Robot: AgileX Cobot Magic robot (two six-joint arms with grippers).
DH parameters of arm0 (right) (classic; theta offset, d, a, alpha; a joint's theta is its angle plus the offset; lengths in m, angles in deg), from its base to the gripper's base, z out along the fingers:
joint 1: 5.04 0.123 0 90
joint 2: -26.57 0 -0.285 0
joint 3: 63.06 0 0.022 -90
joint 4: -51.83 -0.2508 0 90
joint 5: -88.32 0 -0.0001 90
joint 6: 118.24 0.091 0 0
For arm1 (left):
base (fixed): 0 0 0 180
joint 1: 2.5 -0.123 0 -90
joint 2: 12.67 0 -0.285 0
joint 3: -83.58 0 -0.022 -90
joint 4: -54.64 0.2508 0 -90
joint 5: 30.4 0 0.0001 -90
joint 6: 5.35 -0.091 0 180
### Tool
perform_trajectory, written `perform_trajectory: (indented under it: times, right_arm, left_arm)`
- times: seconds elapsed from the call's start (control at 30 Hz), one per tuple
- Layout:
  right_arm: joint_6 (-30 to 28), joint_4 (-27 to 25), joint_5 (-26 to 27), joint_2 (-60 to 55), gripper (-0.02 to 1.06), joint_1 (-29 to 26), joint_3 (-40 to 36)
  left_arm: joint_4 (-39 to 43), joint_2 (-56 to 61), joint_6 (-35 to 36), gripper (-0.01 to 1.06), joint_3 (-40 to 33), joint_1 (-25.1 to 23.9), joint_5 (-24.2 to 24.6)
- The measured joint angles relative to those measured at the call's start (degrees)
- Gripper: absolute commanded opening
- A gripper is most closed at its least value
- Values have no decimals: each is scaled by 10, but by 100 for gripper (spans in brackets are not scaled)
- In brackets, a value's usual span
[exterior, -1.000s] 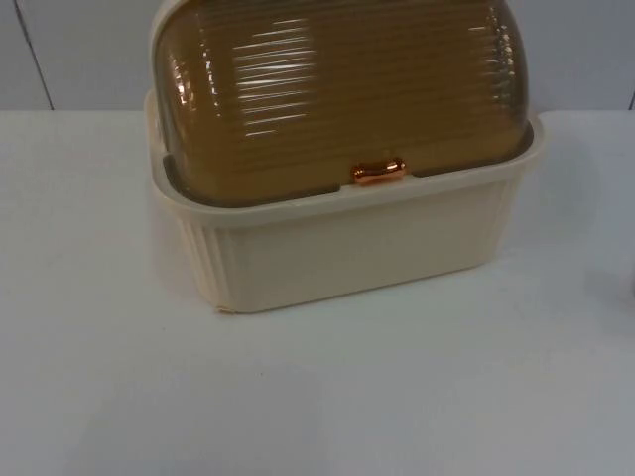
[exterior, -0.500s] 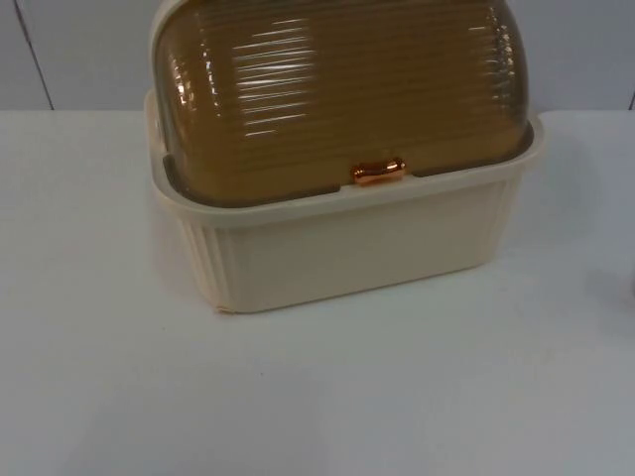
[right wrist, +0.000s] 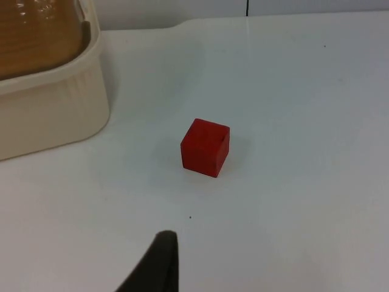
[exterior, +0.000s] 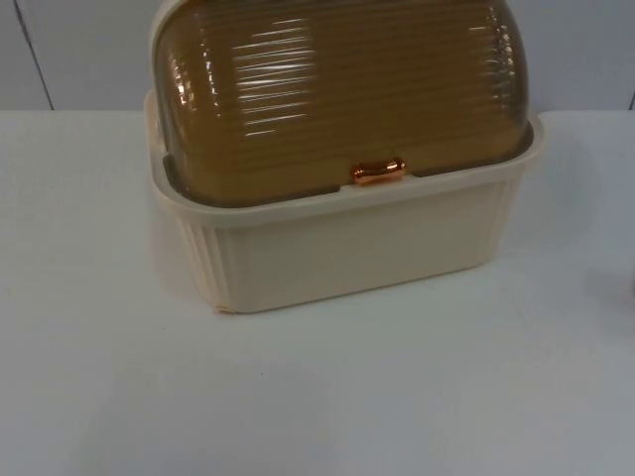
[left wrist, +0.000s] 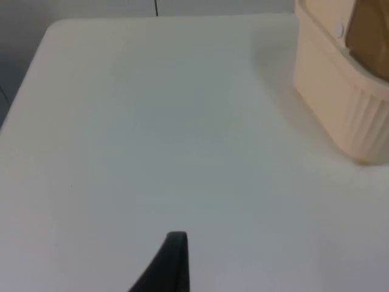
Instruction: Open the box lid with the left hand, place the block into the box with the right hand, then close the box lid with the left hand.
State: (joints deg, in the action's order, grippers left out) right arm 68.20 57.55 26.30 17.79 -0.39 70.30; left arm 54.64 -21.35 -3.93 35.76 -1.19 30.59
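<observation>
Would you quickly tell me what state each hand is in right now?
Left hand: above bare table beside the box, holding nothing; open or shut cannot be told.
Right hand: near the red block, not holding it; cannot be told.

The box is cream, its walls ribbed with fine upright grooves, and its domed lid is translucent amber-brown, ridged all over in close horizontal lines that catch pale glints. A shiny copper-coloured handle sits on the lid's front edge. The block is plain solid red, the table plain white, and each visible fingertip black
</observation>
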Motion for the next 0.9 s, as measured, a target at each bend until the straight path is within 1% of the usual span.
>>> perform_trajectory:
  times: [0.07, 0.13, 0.17, 0.2, 0.27, 0.33, 0.37, 0.5, 0.53, 0.57, 0.67, 0.73, 0.77, 0.8, 0.9]
  right_arm:
    - [4, 12, 8, -28, 105, 0, 24]
    - [9, 35, 28, -70, 105, 0, 56]
    - [9, 35, 28, -70, 105, 0, 56]
    - [11, 46, 36, -84, 105, 0, 67]
    - [21, 72, 63, -125, 105, 0, 94]
    - [41, 101, 94, -163, 105, 0, 119]
    - [41, 101, 94, -163, 105, 0, 119]
    - [81, 155, 157, -246, 105, 0, 153]
    - [87, 161, 176, -269, 105, 0, 158]
    - [87, 161, 176, -269, 105, 0, 158]
    - [93, 168, 212, -340, 105, 0, 190]
    - [94, 169, 221, -384, 105, 0, 219]
    - [94, 169, 221, -384, 105, 0, 219]
    - [97, 169, 227, -417, 105, 0, 242]
    - [109, 171, 233, -459, 105, 0, 272]
  left_arm:
    - [6, -26, 2, 105, 23, 0, -29]
    - [25, -69, 3, 105, 51, 0, -76]
    - [25, -69, 3, 105, 51, 0, -76]
    - [32, -84, 3, 105, 63, 0, -91]
    - [44, -131, 4, 105, 87, 0, -134]
    - [49, -173, 4, 105, 107, 0, -167]
    - [49, -173, 4, 105, 107, 0, -167]
    - [41, -262, 8, 105, 129, 0, -217]
    - [41, -286, 8, 105, 135, 0, -230]
    - [41, -286, 8, 105, 135, 0, -230]
    - [41, -354, 9, 105, 157, 0, -265]
    - [47, -397, 9, 105, 180, 0, -279]
    - [47, -397, 9, 105, 180, 0, -279]
    - [50, -423, 9, 105, 198, 0, -288]
    - [52, -464, 9, 105, 226, 0, -310]
